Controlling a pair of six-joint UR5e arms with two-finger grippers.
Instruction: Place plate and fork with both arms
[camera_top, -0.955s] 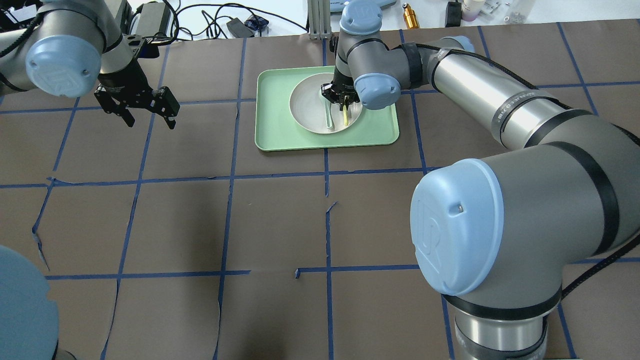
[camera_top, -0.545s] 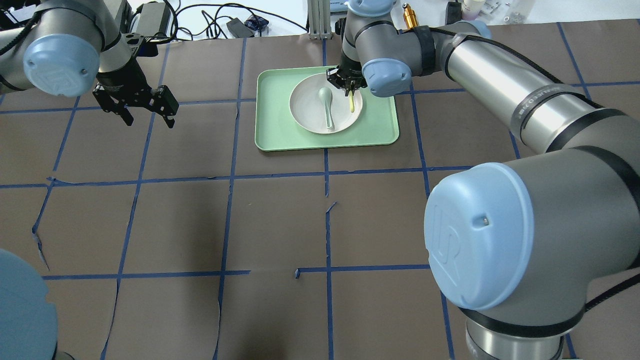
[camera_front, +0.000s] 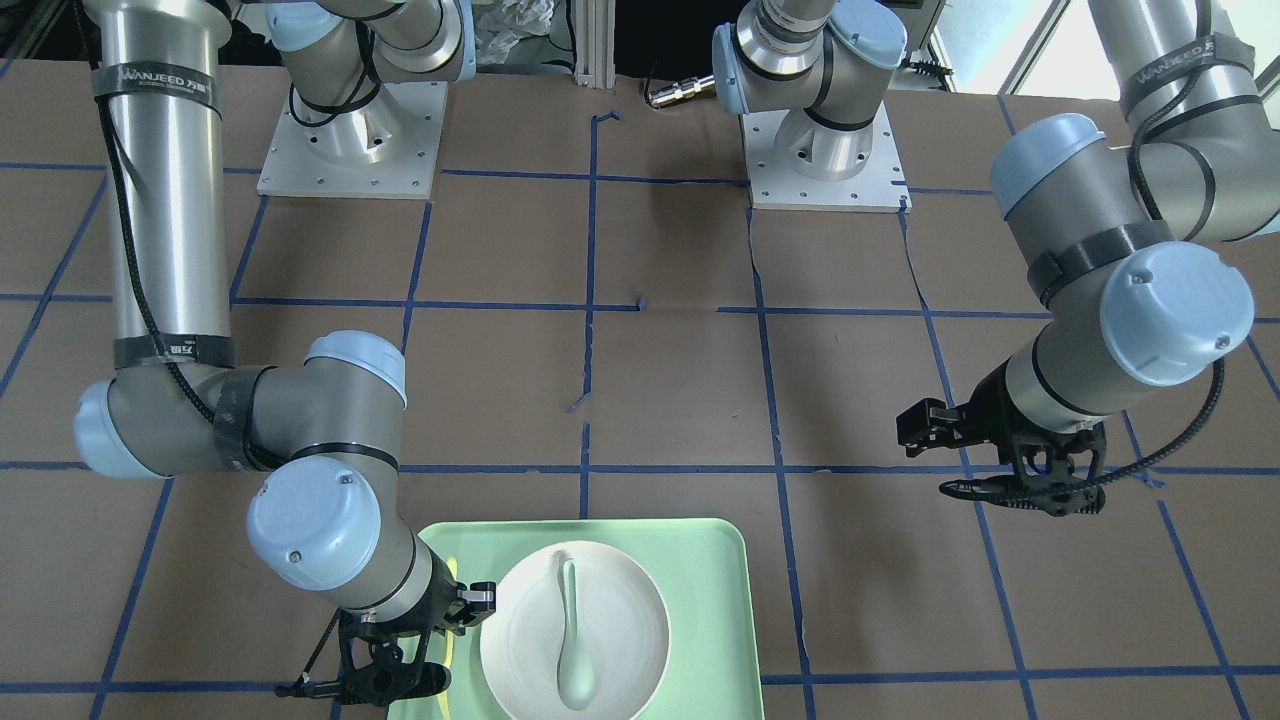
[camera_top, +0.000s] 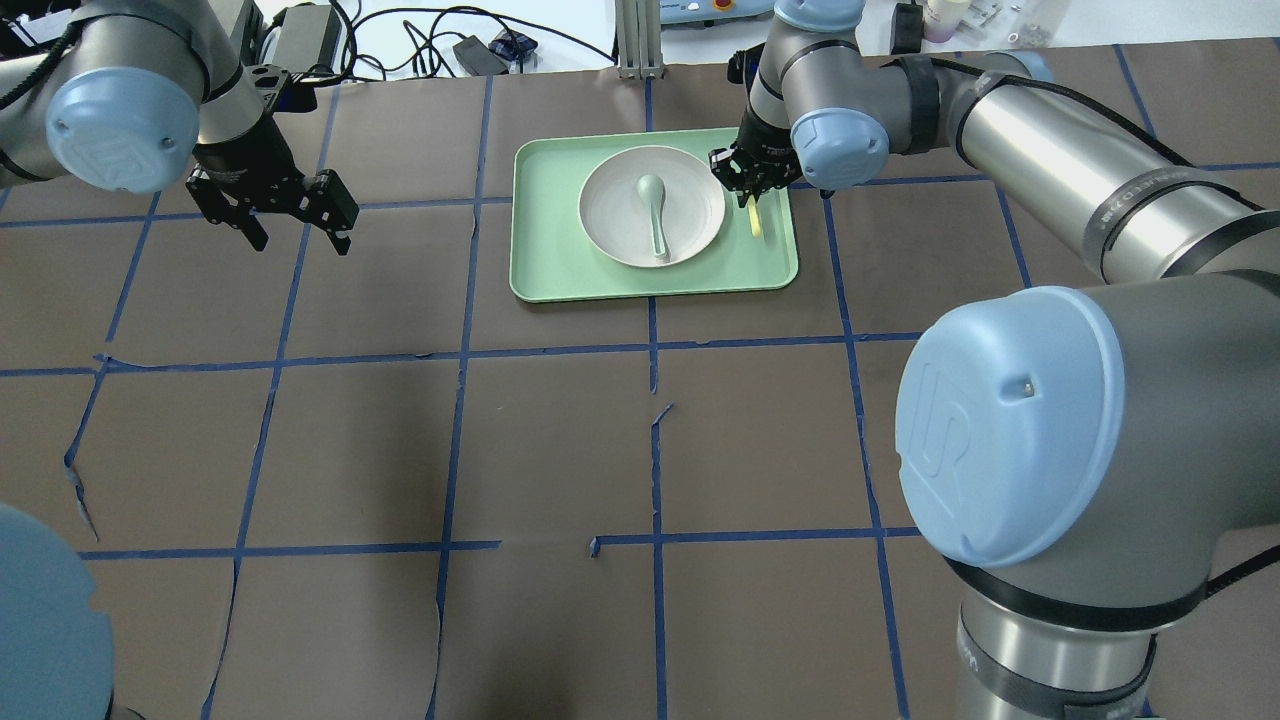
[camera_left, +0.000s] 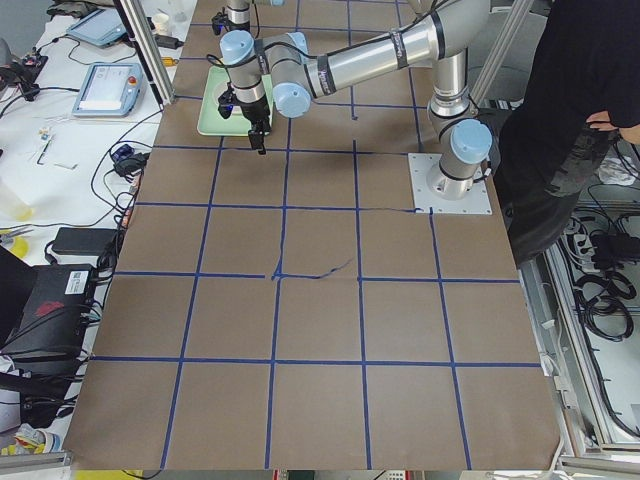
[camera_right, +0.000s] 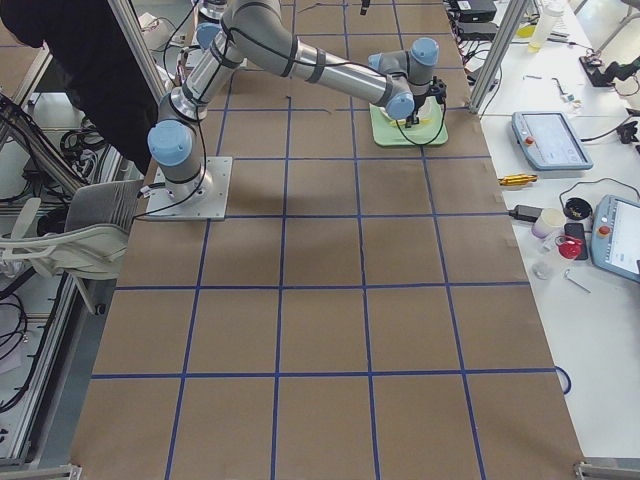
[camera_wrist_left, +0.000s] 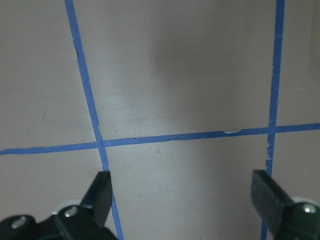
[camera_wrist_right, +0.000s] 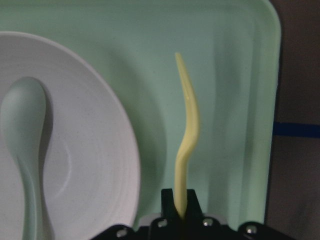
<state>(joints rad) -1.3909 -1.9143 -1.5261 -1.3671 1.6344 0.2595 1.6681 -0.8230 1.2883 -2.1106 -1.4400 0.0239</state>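
Covering the big table (camera_top: 350, 450) was brown paper (camera_top: 760, 440) with blue tape lines (camera_top: 460, 352) that made squares. Two large silver-grey arms reached over it. The right arm (camera_top: 1050, 170) stretched to the far side, close to the middle. The left arm (camera_top: 110, 100) hung over the far left part, well apart from the tray.

The mint-green tray (camera_top: 550, 250) lay flat on the far side of the table. The round off-white plate (camera_top: 612, 230) sat about in the middle of the tray. A pale grey-green spoon (camera_top: 655, 215) lay in the plate, with its bowl at the far end and its handle pointing to the near side.

The left gripper (camera_top: 303, 244) had its fingers spread wide and held nothing. Under it were only brown paper and a crossing of blue tape.

The right gripper (camera_top: 748, 195) was clenched on the middle of the slim yellow fork (camera_top: 756, 222). The fork hung over the bare strip of tray just right of the plate, between the plate and the tray's right rim, and it pointed to the near side. Whether its tip touched the tray could not be told.
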